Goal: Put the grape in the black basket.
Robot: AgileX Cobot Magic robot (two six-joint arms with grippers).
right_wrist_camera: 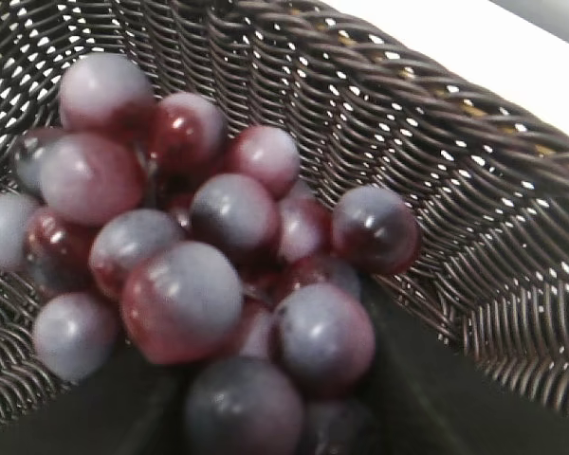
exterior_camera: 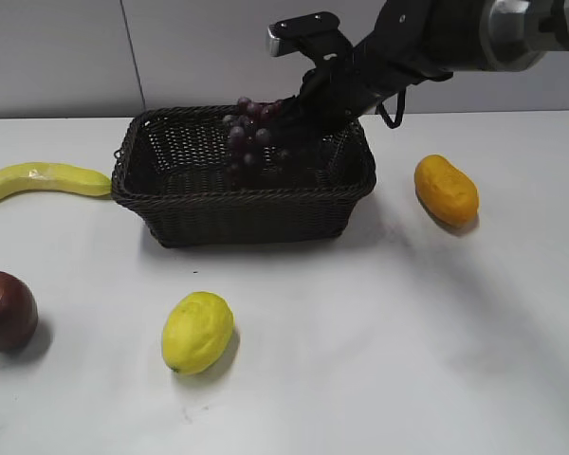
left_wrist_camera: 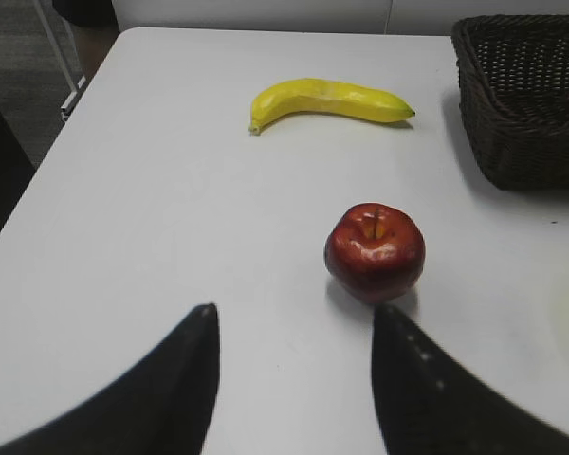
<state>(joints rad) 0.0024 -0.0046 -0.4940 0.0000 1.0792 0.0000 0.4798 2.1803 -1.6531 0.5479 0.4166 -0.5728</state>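
Note:
The grape (exterior_camera: 251, 133) is a dark red-purple bunch held by my right gripper (exterior_camera: 308, 114), hanging inside the black basket (exterior_camera: 237, 204) near its far wall. In the right wrist view the grape (right_wrist_camera: 199, 256) fills the frame between the dark jaws, with the basket's woven wall (right_wrist_camera: 455, 171) behind it. My left gripper (left_wrist_camera: 294, 318) is open and empty above the table, just short of a red apple (left_wrist_camera: 375, 248). The basket's corner (left_wrist_camera: 526, 104) shows at the top right of the left wrist view.
A banana (exterior_camera: 38, 182) lies left of the basket and also shows in the left wrist view (left_wrist_camera: 327, 101). A red apple (exterior_camera: 5, 310) sits at the front left, a lemon (exterior_camera: 197, 331) in front of the basket, an orange-yellow fruit (exterior_camera: 446, 189) to its right.

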